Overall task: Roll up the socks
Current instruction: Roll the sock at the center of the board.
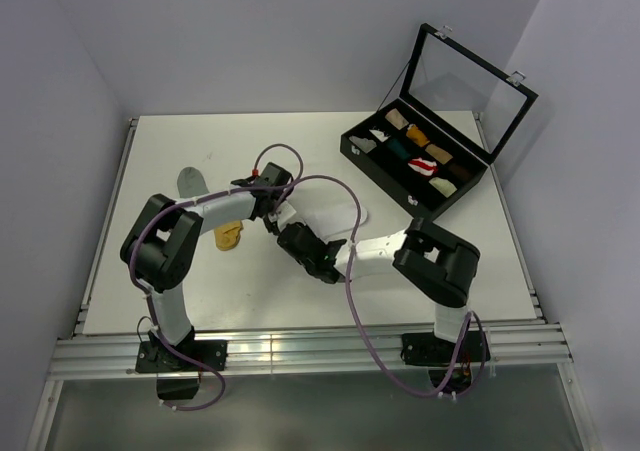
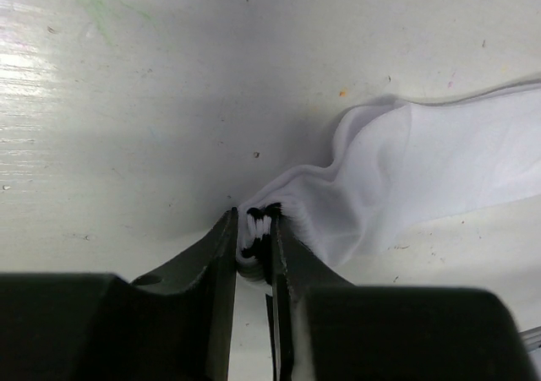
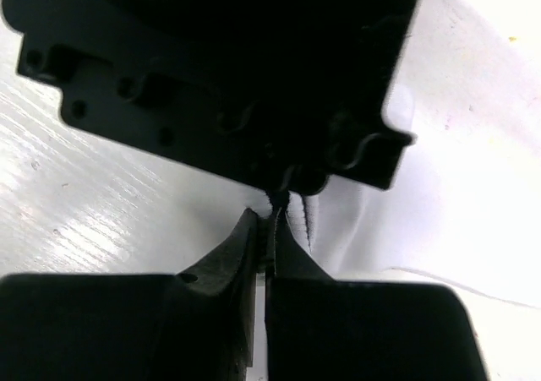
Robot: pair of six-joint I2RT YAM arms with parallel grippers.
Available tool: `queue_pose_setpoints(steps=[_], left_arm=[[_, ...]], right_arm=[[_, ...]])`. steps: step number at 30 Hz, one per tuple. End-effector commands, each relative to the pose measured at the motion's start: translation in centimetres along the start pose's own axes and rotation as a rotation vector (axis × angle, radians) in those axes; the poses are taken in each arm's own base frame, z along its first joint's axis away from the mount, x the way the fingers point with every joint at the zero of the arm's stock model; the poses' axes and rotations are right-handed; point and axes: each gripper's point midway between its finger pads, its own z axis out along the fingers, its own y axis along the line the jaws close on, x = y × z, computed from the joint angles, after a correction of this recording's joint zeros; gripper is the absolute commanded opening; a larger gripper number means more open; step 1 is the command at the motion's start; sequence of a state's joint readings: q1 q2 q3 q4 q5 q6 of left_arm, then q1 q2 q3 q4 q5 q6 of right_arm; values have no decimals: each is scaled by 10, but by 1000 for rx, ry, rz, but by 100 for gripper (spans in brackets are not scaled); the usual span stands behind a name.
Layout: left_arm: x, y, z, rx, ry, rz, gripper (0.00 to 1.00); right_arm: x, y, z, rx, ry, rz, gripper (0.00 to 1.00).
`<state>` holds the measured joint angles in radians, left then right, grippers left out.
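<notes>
The long white sock (image 1: 338,216) lies flat mid-table, its black-striped cuff toward the left. My left gripper (image 1: 274,209) is shut on that bunched striped cuff (image 2: 256,231), and the rest of the white sock (image 2: 423,166) trails off to the right. My right gripper (image 1: 297,238) sits just in front of the left one. Its jaws (image 3: 270,220) are pinched shut on the cuff's edge, right under the left gripper's black body (image 3: 228,77). The white sock (image 3: 456,195) spreads to the right there. A grey sock (image 1: 192,182) and a mustard-yellow sock (image 1: 231,235) lie left of the grippers.
A black compartmented case (image 1: 372,164) with its glass lid (image 1: 468,86) raised stands at the back right, with small fabric rolls inside. Grey walls close in on the white table (image 1: 180,301) on the left, back and right.
</notes>
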<state>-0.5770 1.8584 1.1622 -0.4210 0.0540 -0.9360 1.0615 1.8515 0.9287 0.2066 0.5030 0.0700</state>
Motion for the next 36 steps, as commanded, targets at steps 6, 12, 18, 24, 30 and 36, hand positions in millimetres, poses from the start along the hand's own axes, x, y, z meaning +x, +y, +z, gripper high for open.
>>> queue_pose_setpoints(steps=[6, 12, 18, 24, 30, 36], left_arm=[[3, 15, -16, -41, -31, -25, 48], [-11, 10, -38, 29, -126, -116, 64], [-16, 11, -51, 73, -197, -191, 64], [-16, 6, -57, 153, -228, -234, 68], [-9, -1, -48, 189, -191, -231, 68], [-7, -9, -39, 207, -190, -227, 68]], right_arm=[[54, 15, -9, -337, 179, 188, 0], [35, 26, -25, -620, 175, 393, 0], [33, 17, -27, -792, 213, 650, 0], [45, 3, -20, -862, 274, 879, 0], [59, -7, -14, -865, 345, 1052, 0], [72, -7, -8, -836, 413, 1108, 0]])
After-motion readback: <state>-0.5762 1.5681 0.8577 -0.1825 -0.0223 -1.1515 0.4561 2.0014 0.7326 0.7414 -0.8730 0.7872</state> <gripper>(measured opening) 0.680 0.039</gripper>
